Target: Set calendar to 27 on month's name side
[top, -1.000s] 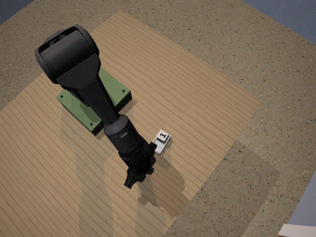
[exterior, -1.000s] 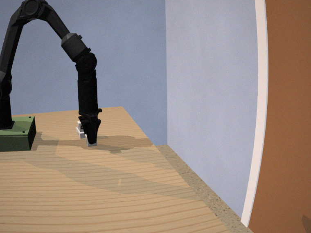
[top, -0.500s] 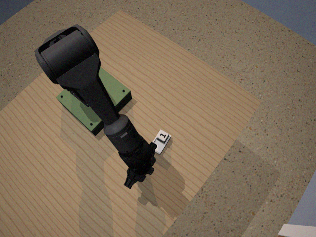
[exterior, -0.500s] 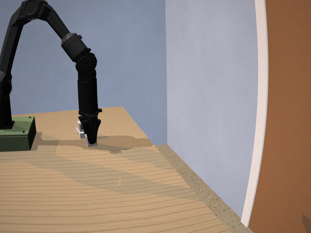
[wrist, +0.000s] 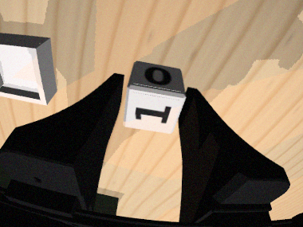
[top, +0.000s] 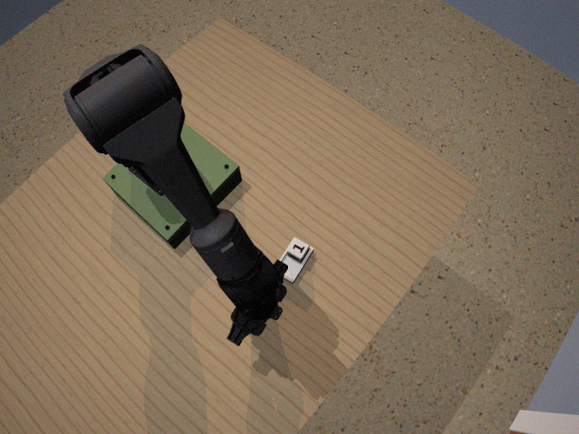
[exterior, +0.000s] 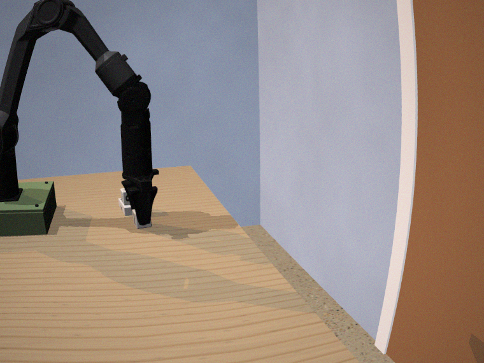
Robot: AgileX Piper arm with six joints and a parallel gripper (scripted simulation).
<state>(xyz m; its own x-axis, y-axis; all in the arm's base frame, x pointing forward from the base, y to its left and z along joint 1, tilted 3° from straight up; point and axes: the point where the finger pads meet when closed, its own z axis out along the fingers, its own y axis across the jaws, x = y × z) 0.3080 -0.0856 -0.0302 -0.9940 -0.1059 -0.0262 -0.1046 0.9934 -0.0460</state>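
My gripper [top: 235, 339] [exterior: 144, 220] [wrist: 153, 94] is open, with its fingers around a loose white cube [exterior: 135, 219] [wrist: 155, 110]. In the wrist view a narrow gap shows at the left finger; the right finger is very close to the cube or touches it. The cube's upper face shows a 1 lying sideways, and a side face shows a 0. It appears to rest on the table; the top view does not show it. The white tray [top: 293, 270] [exterior: 126, 209] [wrist: 46, 72] lies on the table beside it. Another cube [top: 298, 247] [exterior: 123, 195], with a 1 on top, sits in the tray's far half.
The green base block [top: 215, 164] [exterior: 24, 221] stands behind, under the arm. The wooden table top [top: 337, 164] [exterior: 161, 318] meets a speckled surface [top: 410, 333] at its edge. The arm's shadow falls across the wood near the tray.
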